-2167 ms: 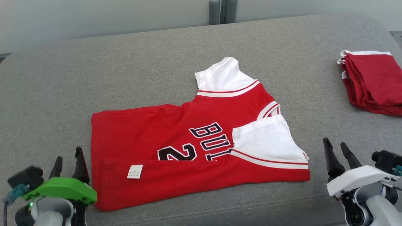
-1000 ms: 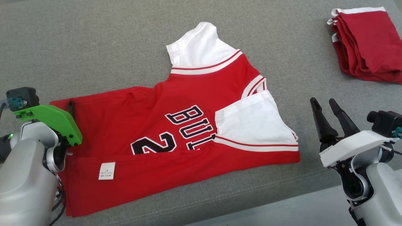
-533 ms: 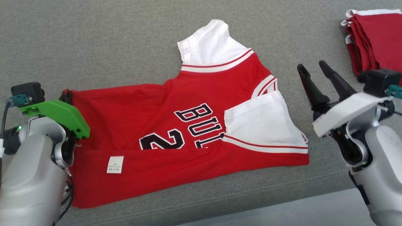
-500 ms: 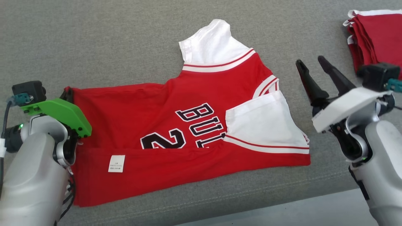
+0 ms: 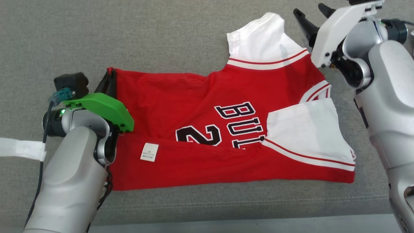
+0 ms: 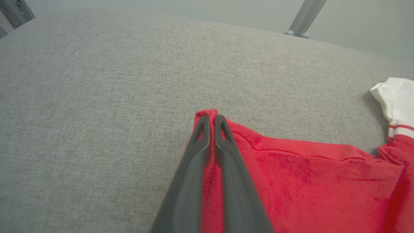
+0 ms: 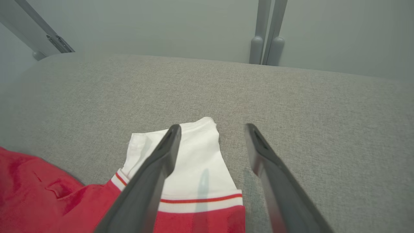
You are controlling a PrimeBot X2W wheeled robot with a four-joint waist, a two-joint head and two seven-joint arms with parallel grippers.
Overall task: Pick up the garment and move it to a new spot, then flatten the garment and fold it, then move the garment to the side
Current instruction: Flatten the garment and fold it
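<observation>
jersey is lying mostly flat on the grey cushion, partly folded, with the hem pointing toward the robot's left and the white sleeves toward its right. here's the risk i'm seeing: the left gripper is clamping only the far hem corner, a thin bite, so the cloth could be slipping free or bunching if that arm is pulling alone. the right gripper is hovering with fingers wide apart over the far white sleeve, gripping nothing. closing too high could be missing the fabric.
</observation>
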